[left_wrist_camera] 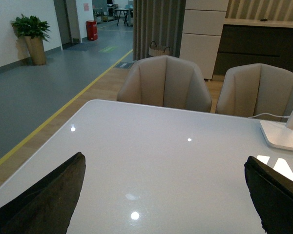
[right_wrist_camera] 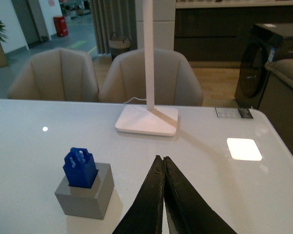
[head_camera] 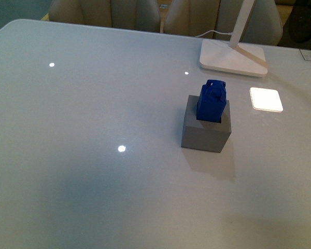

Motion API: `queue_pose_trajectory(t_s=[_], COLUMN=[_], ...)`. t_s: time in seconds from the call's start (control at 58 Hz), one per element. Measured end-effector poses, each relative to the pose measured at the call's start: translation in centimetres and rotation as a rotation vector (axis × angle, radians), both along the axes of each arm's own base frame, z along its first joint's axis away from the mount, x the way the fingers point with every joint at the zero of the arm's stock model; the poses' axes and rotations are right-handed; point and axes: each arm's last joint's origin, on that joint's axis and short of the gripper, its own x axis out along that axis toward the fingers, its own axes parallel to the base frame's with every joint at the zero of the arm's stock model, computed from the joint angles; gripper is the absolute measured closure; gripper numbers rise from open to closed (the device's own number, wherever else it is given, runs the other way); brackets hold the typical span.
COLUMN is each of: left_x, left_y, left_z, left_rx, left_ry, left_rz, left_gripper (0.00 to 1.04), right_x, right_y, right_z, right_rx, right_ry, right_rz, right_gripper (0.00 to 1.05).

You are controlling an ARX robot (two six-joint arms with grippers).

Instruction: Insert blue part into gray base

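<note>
Right wrist view: my right gripper [right_wrist_camera: 163,168] is empty, fingers pressed together, hanging above the white table [head_camera: 93,181]. The blue part [right_wrist_camera: 79,167] sits tilted in the gray base [right_wrist_camera: 85,191], near and off to one side. My left gripper [left_wrist_camera: 163,195] is spread wide, holding nothing. Lamp foot [head_camera: 233,57] stands beyond the base.

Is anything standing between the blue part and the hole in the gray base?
Nothing visible does. The blue part already sits in the top hole of the gray base, its upper half sticking out, slightly tilted.
</note>
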Motion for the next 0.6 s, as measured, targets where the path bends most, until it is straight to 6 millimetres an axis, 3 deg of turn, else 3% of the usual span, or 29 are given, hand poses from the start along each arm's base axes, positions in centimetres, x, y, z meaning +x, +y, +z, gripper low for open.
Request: queue_pose_trajectory(t_s=[0.224, 0.603], left_x=[0.0, 0.0], left_y=[0.0, 0.0], left_z=[0.0, 0.0], left_rx=[0.0, 0.0], left_ry=[0.0, 0.0], left_rz=[0.0, 0.0], left_gripper=[0.07, 0.07], right_x=[-0.08, -0.08], right_y=[0.0, 0.0], right_z=[0.02, 0.03], right_rx=[-0.001, -0.002], right_ry=[-0.004, -0.005], right_rz=[0.0, 0.0], right_gripper=[1.02, 0.35])
